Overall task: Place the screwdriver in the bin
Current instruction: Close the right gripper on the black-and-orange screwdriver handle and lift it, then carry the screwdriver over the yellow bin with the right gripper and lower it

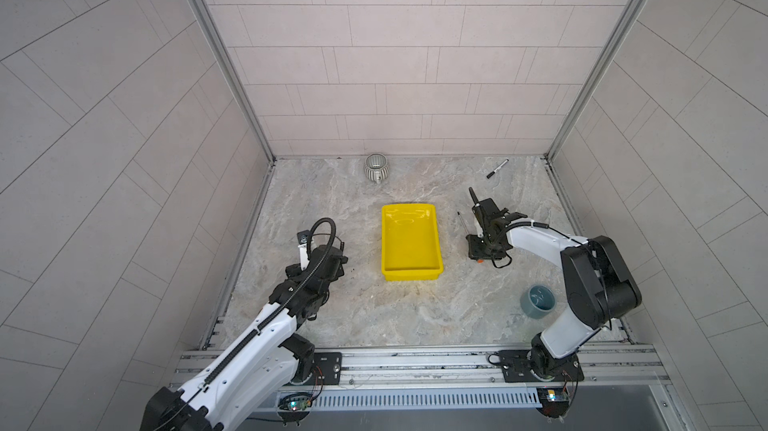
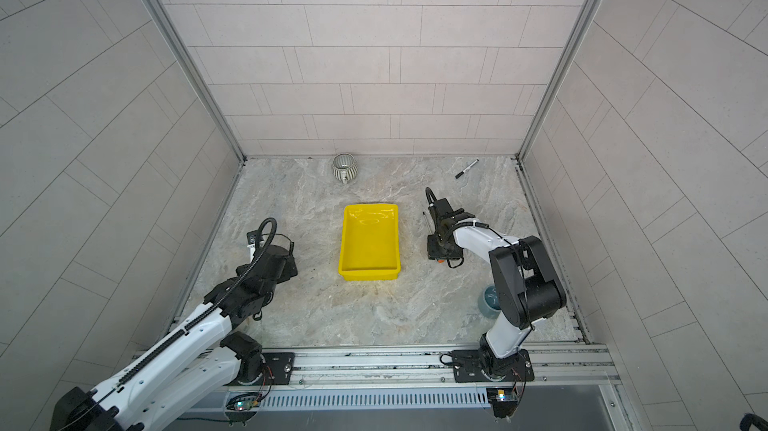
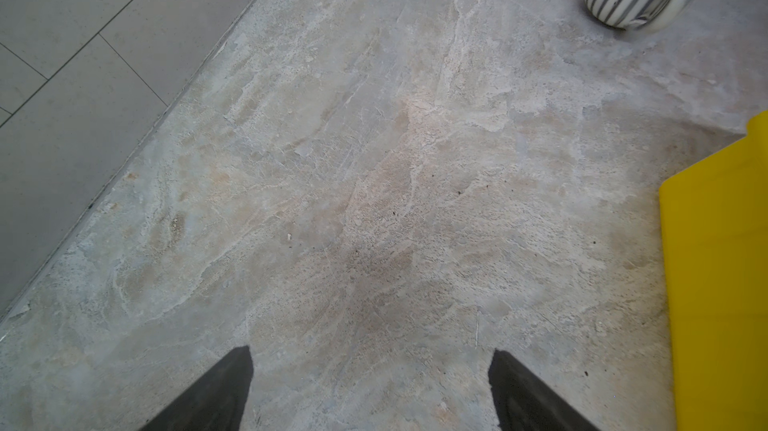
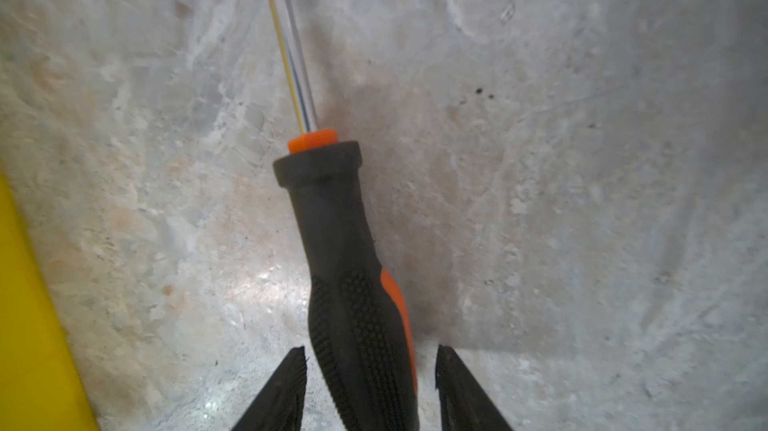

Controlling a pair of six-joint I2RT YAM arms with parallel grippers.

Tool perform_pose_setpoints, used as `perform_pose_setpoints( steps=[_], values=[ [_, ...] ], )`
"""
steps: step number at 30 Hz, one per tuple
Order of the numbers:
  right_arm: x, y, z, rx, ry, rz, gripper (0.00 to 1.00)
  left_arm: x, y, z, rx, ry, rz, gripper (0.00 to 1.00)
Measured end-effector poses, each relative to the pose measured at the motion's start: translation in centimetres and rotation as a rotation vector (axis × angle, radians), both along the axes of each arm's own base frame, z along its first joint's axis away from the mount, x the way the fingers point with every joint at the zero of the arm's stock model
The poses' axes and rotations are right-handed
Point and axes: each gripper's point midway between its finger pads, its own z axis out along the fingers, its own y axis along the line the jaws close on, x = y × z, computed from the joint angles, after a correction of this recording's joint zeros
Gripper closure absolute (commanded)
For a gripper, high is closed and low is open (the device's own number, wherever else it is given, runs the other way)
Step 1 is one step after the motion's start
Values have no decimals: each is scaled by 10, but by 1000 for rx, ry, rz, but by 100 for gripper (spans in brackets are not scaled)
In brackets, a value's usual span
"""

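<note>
Marbled grey stone floor [image 1: 415,316], pale tiled walls all round, and in both top views the bright yellow shallow plastic bin [image 1: 409,242] [image 2: 369,242] sits dead centre of the frame. Just right of it lies the long screwdriver [image 1: 461,223] [image 2: 427,223], with a thin metal shaft and a black handle with orange trim. It's flat on the stone, outside the bin, running alongside its right wall without touching.

Down over it is the right gripper [image 4: 371,356]. Its fingers sit either side of the handle's textured end, very close, slivers of floor showing between. Clamped or not, I can't tell.

On the left of the frame, the left gripper [image 3: 370,352] has its jaws spread wide above bare stone.

Upper middle, a grey-and-white striped mug [image 1: 376,168] sits by the back wall. Upper right is a black marker pen [image 1: 497,169] with a white band. Lower right, a round blue-grey cup [image 1: 538,302] stands beside the right arm.
</note>
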Motion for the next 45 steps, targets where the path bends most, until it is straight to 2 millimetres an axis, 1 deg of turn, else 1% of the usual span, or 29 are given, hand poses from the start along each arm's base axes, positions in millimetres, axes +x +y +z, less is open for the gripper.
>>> perform_pose_setpoints(
  steps=[1, 2, 3, 8, 9, 10, 11, 12, 13, 15, 16, 17, 19, 21, 22, 25, 27, 28, 30, 31, 33, 37, 40, 42, 45],
  values=[
    [1, 1, -3, 1, 8, -3, 55, 0, 0, 0, 0, 0, 0, 5],
    [1, 1, -5, 1, 15, -4, 59, 0, 0, 0, 0, -1, 0, 5],
    [2, 2, -6, -3, 21, -6, 59, 0, 0, 0, 1, 0, 0, 5],
    [3, 4, -6, -18, 19, -1, 70, 0, 0, 0, 2, -1, 2, 5],
    [3, 4, -6, -21, 19, -3, 73, 0, 0, 0, 2, -1, 2, 5],
    [3, 4, -6, -24, 18, -3, 79, 0, 0, 0, 2, -1, 2, 5],
    [2, 4, -6, -27, 16, -6, 84, 0, 1, 0, 3, -1, 2, 5],
    [2, 4, -5, -29, 14, -9, 85, 0, 1, 0, 3, 0, 2, 5],
    [1, 3, -5, -31, 14, -12, 89, 0, 1, 0, 3, 1, 2, 6],
    [-2, 2, -3, -29, 9, -21, 95, 0, 0, -1, 5, 4, 2, 6],
    [-4, 2, 0, -25, 5, -29, 96, 0, 0, -1, 6, 6, 2, 6],
    [-7, 3, 5, -13, -4, -42, 99, 0, 1, -2, 7, 7, 2, 7],
    [-12, 10, 18, 27, -35, -65, 99, 0, 0, -3, 8, 10, 3, 6],
    [-16, 27, 38, 97, -93, -83, 99, 1, 0, -4, 10, 16, 2, 6],
    [-18, 41, 51, 143, -137, -83, 99, 1, 0, -5, 12, 18, 2, 6],
    [-27, 93, 90, 289, -267, -50, 98, 1, 0, -5, 13, 21, 2, 6],
    [-36, 129, 111, 394, -328, -31, 98, 1, 0, -5, 12, 20, 3, 6],
    [-40, 148, 120, 447, -351, -24, 98, 1, 0, -5, 11, 19, 2, 7],
    [-46, 176, 128, 524, -368, -22, 98, 1, 0, -4, 9, 16, 2, 6],
    [-46, 186, 128, 548, -367, -28, 98, 1, 0, -3, 6, 13, 3, 6],
    [-42, 204, 121, 575, -346, -49, 99, 1, 0, -2, 1, 6, 3, 6],
    [-30, 231, 97, 600, -275, -94, 99, 1, 0, 0, -5, -4, 3, 7],
    [-27, 244, 81, 623, -225, -116, 99, 0, 0, 1, -9, -8, 5, 7],
    [-27, 249, 74, 635, -199, -128, 99, 0, 0, 1, -9, -8, 5, 7],
    [-27, 253, 71, 650, -176, -140, 99, 0, 0, 1, -10, -9, 5, 7]
  ],
)
